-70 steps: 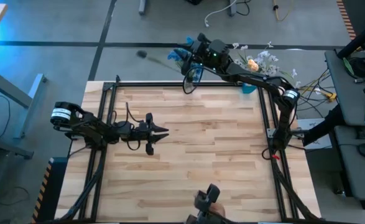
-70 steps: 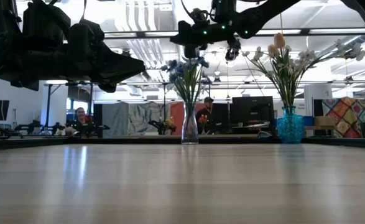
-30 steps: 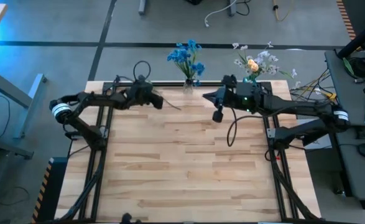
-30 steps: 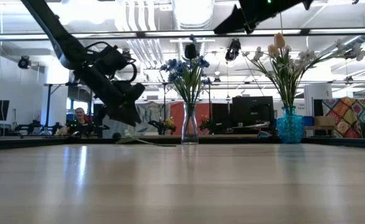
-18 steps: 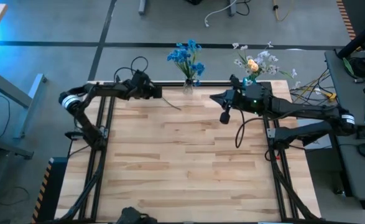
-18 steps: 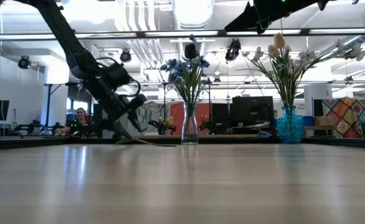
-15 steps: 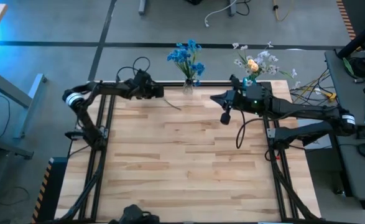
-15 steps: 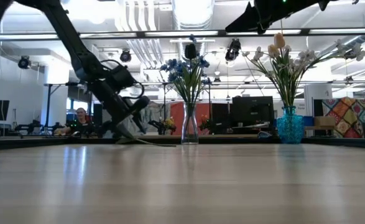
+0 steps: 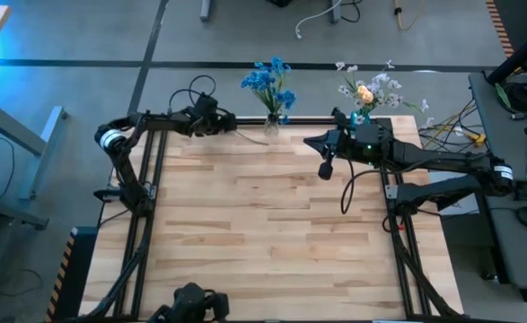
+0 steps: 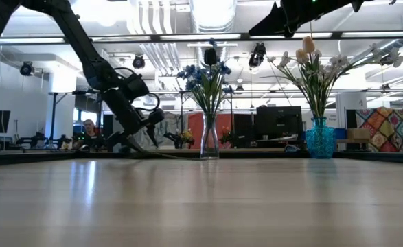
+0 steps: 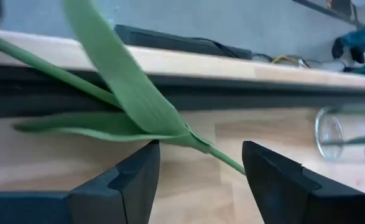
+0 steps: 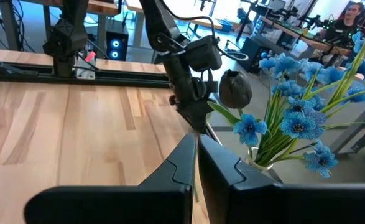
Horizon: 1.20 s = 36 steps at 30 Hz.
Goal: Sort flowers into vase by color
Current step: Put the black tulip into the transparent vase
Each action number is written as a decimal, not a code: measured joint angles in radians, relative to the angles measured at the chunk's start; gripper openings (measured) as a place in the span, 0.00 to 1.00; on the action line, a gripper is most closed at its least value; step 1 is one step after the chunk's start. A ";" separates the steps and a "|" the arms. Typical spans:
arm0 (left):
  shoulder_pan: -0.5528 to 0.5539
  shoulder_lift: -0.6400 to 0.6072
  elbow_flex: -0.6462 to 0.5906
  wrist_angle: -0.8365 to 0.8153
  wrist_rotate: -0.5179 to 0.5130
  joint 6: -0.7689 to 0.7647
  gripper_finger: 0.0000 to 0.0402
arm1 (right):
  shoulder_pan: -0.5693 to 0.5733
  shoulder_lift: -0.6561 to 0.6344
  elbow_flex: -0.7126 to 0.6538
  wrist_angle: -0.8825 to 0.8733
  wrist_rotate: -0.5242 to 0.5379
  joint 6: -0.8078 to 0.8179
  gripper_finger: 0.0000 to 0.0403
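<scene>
Far table edge [image 9: 245, 122]: dark-headed flower [image 11: 132, 109] lying flat, stem along that edge toward clear vase [image 9: 271, 124], just ahead of half-open, empty left gripper [image 9: 230, 123]; right gripper [image 9: 310, 141] shut, farther.

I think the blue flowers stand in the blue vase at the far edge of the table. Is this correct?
Not quite. The blue flowers stand in the clear glass vase; the blue vase holds the white and pale orange flowers. The low view shows it. Both vases are at the table's far edge.
</scene>
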 joint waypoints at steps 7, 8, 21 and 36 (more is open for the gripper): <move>0.045 0.000 0.008 0.017 0.001 -0.044 0.53 | 0.000 0.000 0.000 0.000 -0.001 0.000 0.03; 0.050 0.000 0.008 0.023 0.001 -0.053 0.53 | 0.000 0.000 0.000 0.000 -0.001 0.000 0.03; 0.073 0.018 0.011 0.029 0.051 -0.103 0.53 | 0.000 0.000 -0.002 -0.002 -0.010 0.000 0.03; 0.077 0.023 0.139 -0.371 0.128 0.226 0.40 | 0.000 0.000 -0.004 -0.031 -0.011 0.015 0.03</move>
